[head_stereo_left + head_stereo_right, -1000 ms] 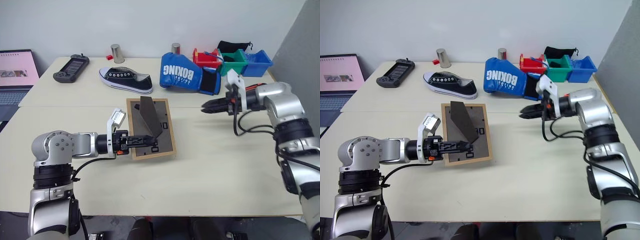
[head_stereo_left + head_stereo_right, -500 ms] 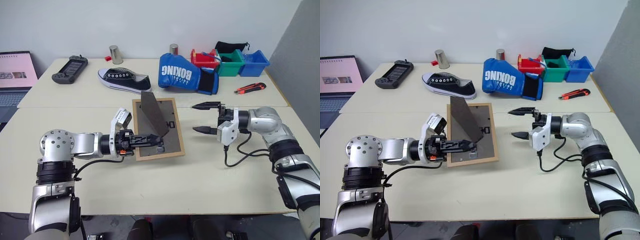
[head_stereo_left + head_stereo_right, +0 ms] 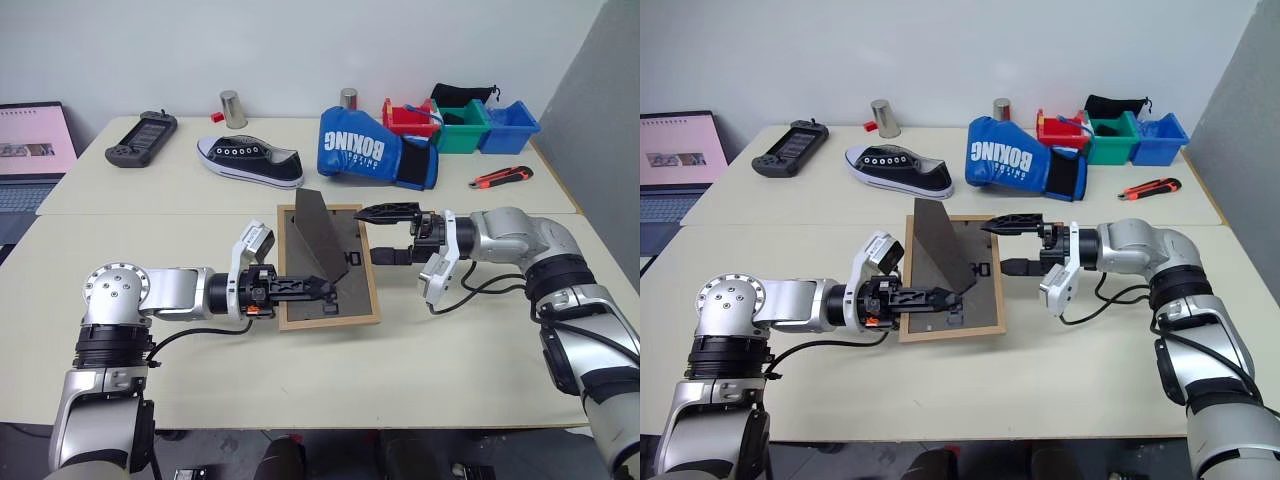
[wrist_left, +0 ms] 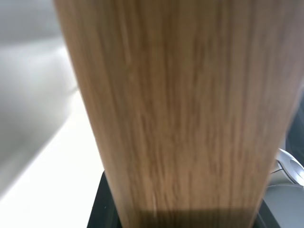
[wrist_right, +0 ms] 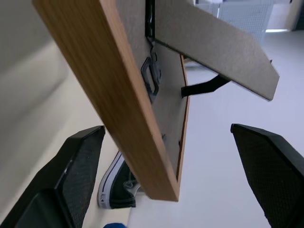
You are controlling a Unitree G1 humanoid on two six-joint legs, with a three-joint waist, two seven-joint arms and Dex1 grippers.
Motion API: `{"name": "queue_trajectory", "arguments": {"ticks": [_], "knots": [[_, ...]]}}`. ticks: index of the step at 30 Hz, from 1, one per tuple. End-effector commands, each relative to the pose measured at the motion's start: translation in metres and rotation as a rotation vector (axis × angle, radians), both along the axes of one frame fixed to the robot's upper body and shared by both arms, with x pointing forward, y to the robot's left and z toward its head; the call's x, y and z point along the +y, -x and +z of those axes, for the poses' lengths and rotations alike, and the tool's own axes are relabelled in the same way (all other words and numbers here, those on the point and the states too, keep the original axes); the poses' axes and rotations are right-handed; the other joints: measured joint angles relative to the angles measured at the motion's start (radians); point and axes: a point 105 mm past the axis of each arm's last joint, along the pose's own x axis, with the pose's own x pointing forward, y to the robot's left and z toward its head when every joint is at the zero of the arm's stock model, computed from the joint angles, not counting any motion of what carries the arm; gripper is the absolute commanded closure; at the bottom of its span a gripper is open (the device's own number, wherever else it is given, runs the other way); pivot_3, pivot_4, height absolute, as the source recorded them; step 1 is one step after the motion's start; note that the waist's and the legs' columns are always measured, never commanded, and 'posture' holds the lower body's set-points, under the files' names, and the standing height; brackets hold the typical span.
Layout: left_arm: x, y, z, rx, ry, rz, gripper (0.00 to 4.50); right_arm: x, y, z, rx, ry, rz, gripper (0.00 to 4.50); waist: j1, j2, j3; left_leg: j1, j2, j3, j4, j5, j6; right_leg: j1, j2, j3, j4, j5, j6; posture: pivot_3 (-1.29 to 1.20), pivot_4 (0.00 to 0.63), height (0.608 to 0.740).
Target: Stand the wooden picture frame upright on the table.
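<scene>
Wooden picture frame (image 3: 329, 268) face-down near the middle of the cream tabletop (image 3: 400, 360), dark grey back board up, hinged prop leg (image 3: 320, 235) swung out and rising steeply from the back. Left pincer (image 3: 322, 291) reaching in level from the frame's left side, narrowed down and clamped on the frame near its lower edge; light-wood moulding pressed right up against the left wrist view (image 4: 180, 109). Right pincer (image 3: 378, 233) at the frame's right edge, pointing toward it, spread wide with nothing held between the black fingers (image 5: 76, 175), one finger over the frame's upper right corner, the other just beside the right edge; whether either touches the wood cannot be told. Seen from the right wrist, the frame's edge tilted across the gap between the fingers, with the prop leg and its black strap beyond. Beyond the frame on the far panel: black-and-white sneaker (image 3: 250, 160), blue boxing glove (image 3: 375, 148), handheld game console (image 3: 142, 137), two metal cups, red, green and blue bins (image 3: 460, 122), and an orange utility knife (image 3: 500, 178). Far left of the frame, an open laptop (image 3: 30, 150).
</scene>
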Motion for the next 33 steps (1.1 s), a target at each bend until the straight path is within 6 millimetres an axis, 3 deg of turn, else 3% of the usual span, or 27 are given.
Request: {"name": "queue_trajectory", "arguments": {"ticks": [1,8,11,21,26,33], "knots": [[-0.001,0.004,0.012,-0.023,0.051,-0.003,3.19,0.014,0.013,0.010,-0.073,-0.031,0.107,0.01,0.000,0.000,0.000,0.000,0.000,0.000,0.000,0.000,0.000,0.000,0.000,0.000,0.000,0.000,0.000,0.00,0.150,0.740],[-0.003,0.007,0.010,-0.014,0.042,0.011,3.19,0.020,0.011,0.001,-0.083,0.001,0.120,0.01,0.000,0.000,0.000,0.000,-0.001,0.000,0.001,0.000,0.000,0.000,0.000,0.000,0.002,0.000,0.000,0.00,0.150,0.740],[-0.004,0.007,0.010,-0.016,0.041,0.011,3.19,0.021,0.008,0.000,-0.093,0.011,0.111,0.49,0.000,0.000,0.000,0.000,-0.001,0.000,0.002,0.000,0.000,0.000,0.000,0.001,0.003,0.000,0.000,0.00,0.150,0.740],[-0.005,0.012,0.007,-0.023,0.028,0.006,3.19,0.008,-0.009,0.006,-0.111,-0.025,0.034,2.84,0.000,-0.001,0.000,0.000,-0.002,0.000,0.003,0.000,0.000,-0.001,0.000,0.001,0.005,0.000,0.000,0.00,0.150,0.740],[-0.005,0.013,0.007,-0.024,0.025,0.000,3.19,0.004,-0.015,0.009,-0.125,-0.035,0.008,2.92,-0.001,-0.001,0.000,0.000,-0.002,0.000,0.003,0.000,0.000,-0.001,0.000,0.001,0.006,0.000,0.000,0.00,0.150,0.740],[-0.006,0.012,0.007,-0.024,0.019,-0.003,3.19,0.016,-0.010,0.014,-0.153,-0.052,0.066,2.92,-0.001,-0.001,0.000,0.000,-0.002,0.000,0.003,0.000,0.000,-0.001,0.000,0.001,0.007,0.000,0.000,0.00,0.150,0.740]]}}
